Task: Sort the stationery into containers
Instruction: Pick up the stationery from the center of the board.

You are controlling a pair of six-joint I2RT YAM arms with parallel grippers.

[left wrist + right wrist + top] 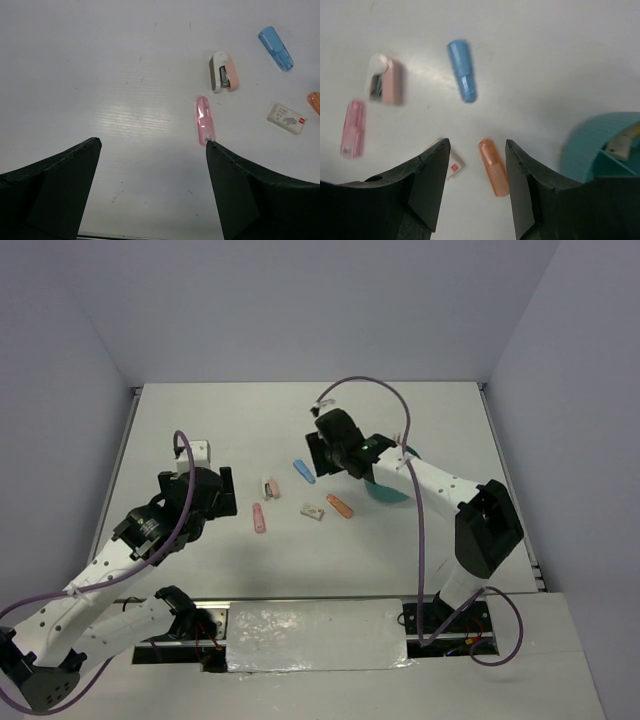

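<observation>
Small items lie mid-table: a blue oblong piece, a pink-and-white mini stapler, a pink oblong piece, a white block and an orange oblong piece. The teal organiser cup is largely hidden under my right arm. My right gripper is open above the table, with the orange piece between its fingers in view and the cup's rim to its right. My left gripper is open and empty, with the pink piece just off its right fingertip.
The cup holds a pale item in one compartment. The white block lies partly behind my right gripper's left finger. Grey walls close in the table on the left, back and right. A foil-covered strip lies between the arm bases.
</observation>
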